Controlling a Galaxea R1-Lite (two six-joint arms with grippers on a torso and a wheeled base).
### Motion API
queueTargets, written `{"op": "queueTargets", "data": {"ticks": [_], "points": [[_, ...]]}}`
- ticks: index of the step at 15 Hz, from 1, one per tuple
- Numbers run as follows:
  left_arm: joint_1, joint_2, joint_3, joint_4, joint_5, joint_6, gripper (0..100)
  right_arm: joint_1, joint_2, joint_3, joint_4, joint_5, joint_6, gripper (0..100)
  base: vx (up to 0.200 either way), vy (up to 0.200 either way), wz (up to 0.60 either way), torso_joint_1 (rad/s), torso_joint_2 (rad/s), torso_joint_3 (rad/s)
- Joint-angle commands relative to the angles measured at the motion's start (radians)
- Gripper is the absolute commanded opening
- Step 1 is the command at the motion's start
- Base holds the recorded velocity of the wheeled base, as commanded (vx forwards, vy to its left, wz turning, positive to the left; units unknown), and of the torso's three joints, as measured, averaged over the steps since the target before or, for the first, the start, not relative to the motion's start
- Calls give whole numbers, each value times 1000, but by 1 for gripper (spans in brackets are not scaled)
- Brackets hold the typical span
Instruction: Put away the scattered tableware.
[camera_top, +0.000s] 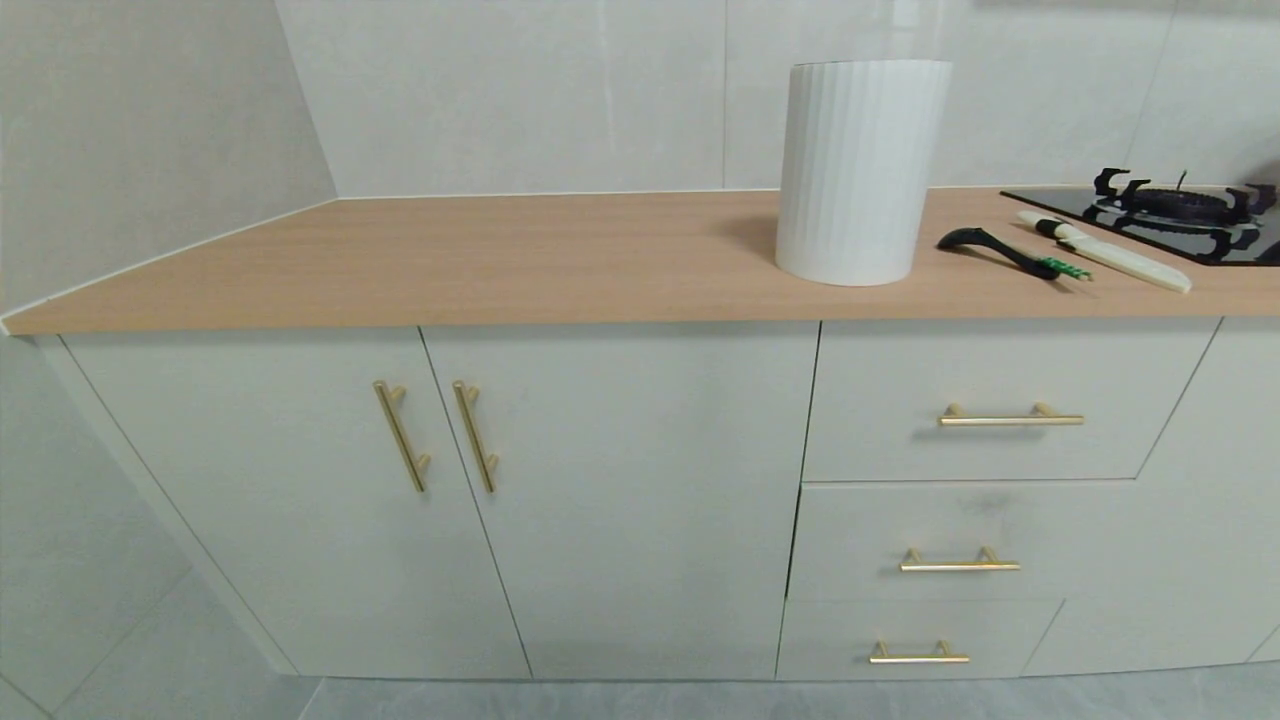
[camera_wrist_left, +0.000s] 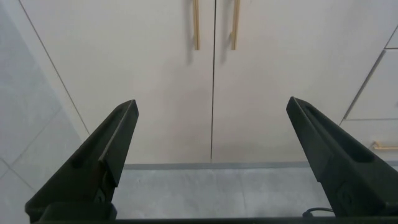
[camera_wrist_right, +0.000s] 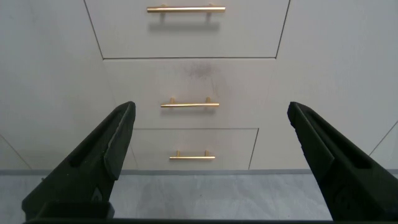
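Observation:
On the wooden counter (camera_top: 500, 260) stands a tall white ribbed holder (camera_top: 858, 170). To its right lie a black utensil with a green tip (camera_top: 1010, 253) and a cream-handled knife (camera_top: 1105, 252) beside the stove. My left gripper (camera_wrist_left: 211, 118) hangs open low in front of the double cabinet doors (camera_wrist_left: 214, 81), nothing between its fingers. My right gripper (camera_wrist_right: 211, 121) is open too, facing the stack of drawers (camera_wrist_right: 189, 81), well below the counter.
A black gas hob (camera_top: 1170, 215) sits at the counter's far right. The cabinet doors carry gold bar handles (camera_top: 435, 435); three drawers have gold handles (camera_top: 1010, 417). Grey tiled floor (camera_top: 600, 700) runs below, and a wall closes the left side.

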Motion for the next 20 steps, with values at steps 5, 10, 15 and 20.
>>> {"op": "queueTargets", "data": {"ticks": [5, 10, 15, 20], "points": [[0, 2, 0, -1, 0, 0, 100, 0, 2, 0, 0, 0, 0, 100, 0, 0, 0, 0, 0, 0], [0, 0, 0, -1, 0, 0, 100, 0, 2, 0, 0, 0, 0, 100, -80, 0, 0, 2, 2, -1], [0, 2, 0, 1, 0, 0, 100, 0, 0, 0, 0, 0, 0, 100, 0, 0, 0, 0, 0, 0], [0, 0, 0, -1, 0, 0, 100, 0, 0, 0, -2, 0, -2, 100, 0, 0, 0, 0, 0, 0]]}}
